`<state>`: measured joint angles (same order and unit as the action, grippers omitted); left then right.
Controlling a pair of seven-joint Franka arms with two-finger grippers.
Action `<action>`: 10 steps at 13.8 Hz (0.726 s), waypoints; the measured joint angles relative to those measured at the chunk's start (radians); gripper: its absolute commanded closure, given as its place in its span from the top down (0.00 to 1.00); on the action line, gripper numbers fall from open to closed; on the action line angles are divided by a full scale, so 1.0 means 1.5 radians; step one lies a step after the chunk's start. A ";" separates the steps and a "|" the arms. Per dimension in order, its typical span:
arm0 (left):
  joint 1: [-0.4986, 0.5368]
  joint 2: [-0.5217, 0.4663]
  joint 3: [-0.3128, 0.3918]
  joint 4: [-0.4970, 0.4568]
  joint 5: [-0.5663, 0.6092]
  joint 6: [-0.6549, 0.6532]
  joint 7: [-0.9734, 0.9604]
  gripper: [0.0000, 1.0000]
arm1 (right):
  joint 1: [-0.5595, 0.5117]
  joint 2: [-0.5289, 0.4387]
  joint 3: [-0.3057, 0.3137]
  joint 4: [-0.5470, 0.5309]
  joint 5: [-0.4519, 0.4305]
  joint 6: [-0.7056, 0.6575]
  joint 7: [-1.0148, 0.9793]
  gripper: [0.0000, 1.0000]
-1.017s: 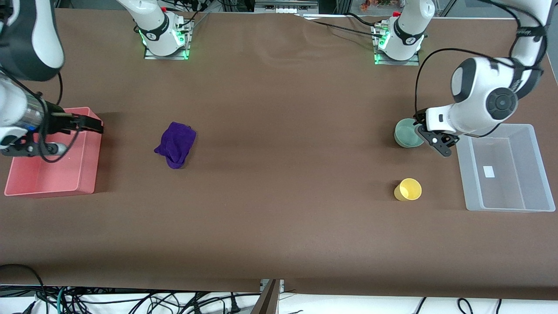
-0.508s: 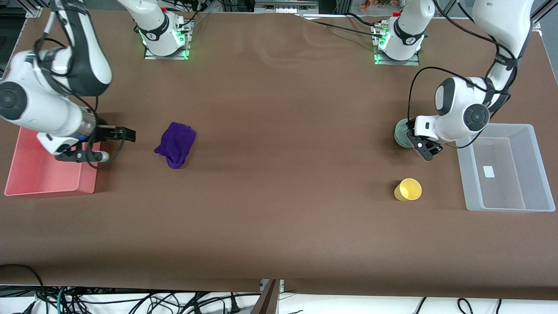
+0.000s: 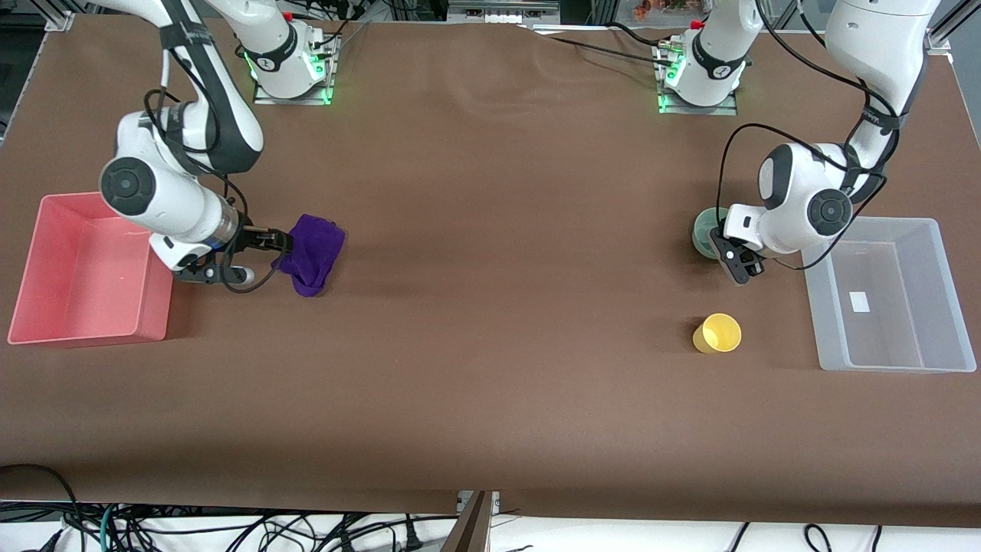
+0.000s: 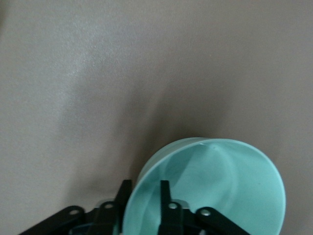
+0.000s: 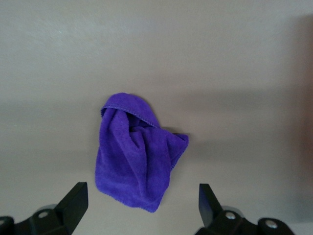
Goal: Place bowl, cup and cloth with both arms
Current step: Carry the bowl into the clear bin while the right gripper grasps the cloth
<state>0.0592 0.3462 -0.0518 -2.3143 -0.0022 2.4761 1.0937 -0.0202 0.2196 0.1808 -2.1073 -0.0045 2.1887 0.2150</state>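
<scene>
Mint-green, the bowl [image 3: 711,232] sits on the table [image 3: 490,368] just beside the clear bin [image 3: 936,293], at the left arm's end; the left gripper [image 3: 732,259] is down at its rim, and the left wrist view shows one finger [image 4: 167,208] inside the wall and the other outside, straddling the rim [image 4: 205,143]; whether they are pinching it yet I cannot tell, though a rim pinch looks the plan, since a bowl this wide would hardly fit between the fingers whole. Nearer the front camera stands the cup [image 3: 717,333], yellow, apart from the bowl and untouched. At the right arm's end the purple cloth [image 3: 310,251] lies bunched on the table, near the pink bin [image 3: 34,270]; the right gripper [image 3: 277,244] is coming down towards it, still well above the table, fingers [image 5: 74,203] spread wide, the cloth [image 5: 137,149] lying between and ahead of them, not yet held; the wide spread probably serves to gather the soft folds. Each arm seems matched to the bin at its own end.
</scene>
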 measured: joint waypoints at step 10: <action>0.024 -0.016 0.004 0.266 0.000 -0.342 0.010 0.00 | 0.010 0.062 0.004 -0.080 0.000 0.161 0.000 1.00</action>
<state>0.0953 0.3216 -0.0461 -1.9156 -0.0021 1.9628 1.1092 -0.0051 0.3119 0.1868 -2.2270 -0.0047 2.4300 0.2150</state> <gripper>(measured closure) 0.974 0.000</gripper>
